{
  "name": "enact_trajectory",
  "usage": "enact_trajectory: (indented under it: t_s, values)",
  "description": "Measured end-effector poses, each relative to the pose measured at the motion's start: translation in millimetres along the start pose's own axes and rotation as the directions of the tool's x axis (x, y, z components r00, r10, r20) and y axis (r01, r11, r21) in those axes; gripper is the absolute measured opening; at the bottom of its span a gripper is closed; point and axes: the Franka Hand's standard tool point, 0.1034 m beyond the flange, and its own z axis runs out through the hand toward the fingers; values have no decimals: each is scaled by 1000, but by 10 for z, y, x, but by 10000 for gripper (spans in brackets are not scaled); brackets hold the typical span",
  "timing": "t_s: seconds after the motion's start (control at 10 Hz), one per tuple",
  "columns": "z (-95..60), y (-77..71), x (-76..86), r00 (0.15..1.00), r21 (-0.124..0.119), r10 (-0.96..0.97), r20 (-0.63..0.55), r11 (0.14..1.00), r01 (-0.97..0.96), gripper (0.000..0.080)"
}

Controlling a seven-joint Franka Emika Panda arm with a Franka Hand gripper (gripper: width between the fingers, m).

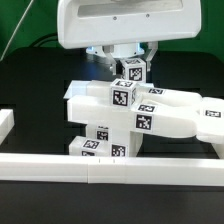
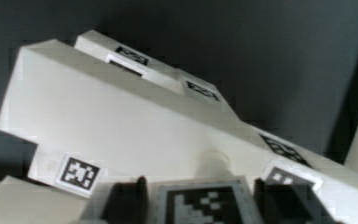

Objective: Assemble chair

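Note:
The chair's white tagged pieces stand joined in the middle of the exterior view: a wide flat panel (image 1: 165, 112) lying across, with a stack of blocks (image 1: 110, 125) under and in front of it. My gripper (image 1: 133, 62) hangs over the stack and is shut on a small white tagged block (image 1: 133, 72), held just above the stack's top block (image 1: 122, 95). In the wrist view the held block (image 2: 206, 203) sits between my two dark fingers (image 2: 126, 200), with the long white panel (image 2: 131, 110) and its tags beyond it.
A long white border rail (image 1: 110, 165) runs along the front, with a short upright end (image 1: 5, 125) at the exterior view's left. The table is black. The arm's large white housing (image 1: 125, 22) fills the top of the exterior view.

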Motion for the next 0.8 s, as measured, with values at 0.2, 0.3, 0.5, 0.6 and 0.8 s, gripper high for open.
enact_trajectory:
  t_s: [0.2, 0.3, 0.5, 0.6, 0.8]
  values:
    - [1, -64, 3, 1000, -2, -8, -7, 1000, 8, 281]
    - [2, -73, -16, 1000, -2, -10, -6, 1000, 10, 281]
    - [2, -67, -28, 1000, -2, -9, -6, 1000, 9, 281]
    - [2, -66, -28, 1000, -2, -9, -6, 1000, 9, 281]
    - [-6, -53, -36, 1000, 0, -10, -4, 1000, 10, 281]
